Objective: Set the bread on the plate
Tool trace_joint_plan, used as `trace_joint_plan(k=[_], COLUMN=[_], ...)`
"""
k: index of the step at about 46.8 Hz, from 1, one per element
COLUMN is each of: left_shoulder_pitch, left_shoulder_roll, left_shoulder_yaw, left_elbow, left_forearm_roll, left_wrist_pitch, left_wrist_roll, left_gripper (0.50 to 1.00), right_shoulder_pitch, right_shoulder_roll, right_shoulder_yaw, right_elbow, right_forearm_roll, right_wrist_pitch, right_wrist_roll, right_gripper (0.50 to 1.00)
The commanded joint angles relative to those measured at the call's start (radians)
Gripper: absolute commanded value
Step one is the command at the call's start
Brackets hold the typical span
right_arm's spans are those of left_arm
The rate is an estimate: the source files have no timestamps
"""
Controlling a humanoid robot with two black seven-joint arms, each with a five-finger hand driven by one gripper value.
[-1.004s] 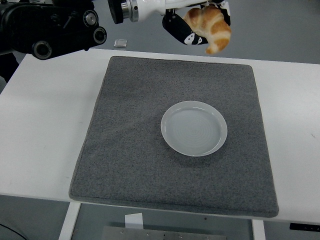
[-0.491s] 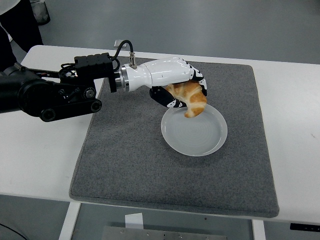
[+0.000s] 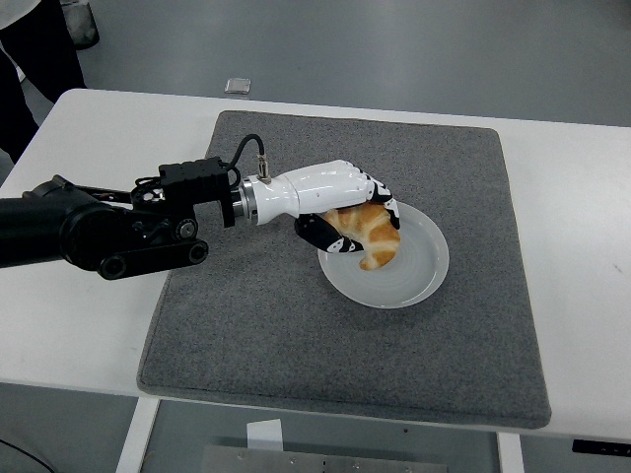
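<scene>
A golden croissant (image 3: pixel 373 235) is held in my left hand (image 3: pixel 347 215), whose white-shelled fingers curl around it. The hand sits low over the left part of the white round plate (image 3: pixel 419 271), which lies on the grey mat (image 3: pixel 296 315). The croissant's lower tip reaches down onto or just above the plate's surface; I cannot tell whether it touches. The black left arm (image 3: pixel 99 232) stretches in from the left edge across the table. My right arm is out of view.
The mat covers the middle of the white table (image 3: pixel 79 315). A small silvery object (image 3: pixel 236 85) lies on the floor past the table's far edge. A person's dark leg (image 3: pixel 30 49) shows at the top left corner.
The left hand has come down with the croissant from high above the table's far edge to the plate's left part, and the arm has dropped lower over the table.
</scene>
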Motion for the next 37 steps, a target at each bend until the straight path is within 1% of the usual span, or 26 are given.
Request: trace_joint_plan(k=[1, 11, 21, 37], left_shoulder_pitch=[0.02, 0.048, 0.057, 0.103], left_shoulder_roll=[-0.004, -0.017, -0.027, -0.101], left_shoulder_yaw=[-0.001, -0.001, -0.001, -0.003], left_elbow=[0.006, 0.026, 0.052, 0.131], left_forearm_roll=[-0.001, -0.003, -0.012, -0.02], left_wrist_pitch=[0.003, 0.03, 0.03, 0.03], left_wrist_roll=[-0.004, -0.004, -0.004, -0.005], left_gripper=[0.5, 0.5, 0.5, 0.5], right_shoulder_pitch=[0.0, -0.001, -0.001, -0.001], right_shoulder_roll=[0.0, 0.0, 0.0, 0.0], right_shoulder_yaw=[0.0, 0.0, 0.0, 0.0], right_elbow=[0.0, 0.001, 0.001, 0.0], right_forearm_roll=[0.0, 0.0, 0.0, -0.002], right_wrist_pitch=[0.0, 0.0, 0.0, 0.0], right_wrist_roll=[0.0, 0.001, 0.0, 0.0], right_gripper=[0.952, 0.952, 0.952, 0.952])
